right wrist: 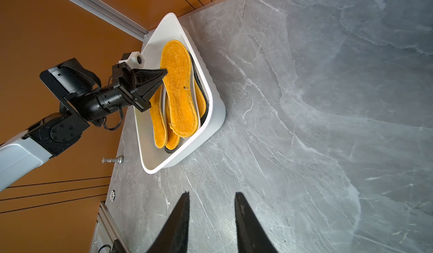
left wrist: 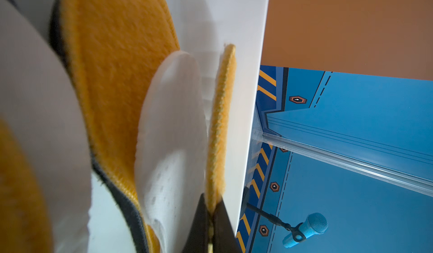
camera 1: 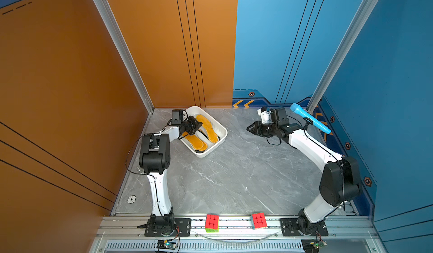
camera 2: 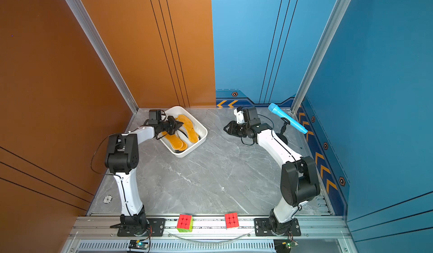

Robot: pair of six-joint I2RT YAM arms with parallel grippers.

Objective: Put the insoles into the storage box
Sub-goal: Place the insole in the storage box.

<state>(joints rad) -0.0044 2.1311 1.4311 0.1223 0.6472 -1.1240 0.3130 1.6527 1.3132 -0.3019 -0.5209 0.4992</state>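
Currently, item: fuzzy orange-yellow foot-shaped insole [right wrist: 179,87], pinched by its side edge in my left gripper [right wrist: 164,72], jaws closed tight on it.
Position: atop the other insoles [right wrist: 157,122], inside the shallow white plastic storage box [right wrist: 216,113] beneath my tips.
Long axis: along the box's long walls, crosswise to my reach; heel from toe, cannot tell.
Step, as I judge: setting down.
Next: open, back off without dragging it.
Right gripper [right wrist: 212,195]: part open, empty, well apart from the box.
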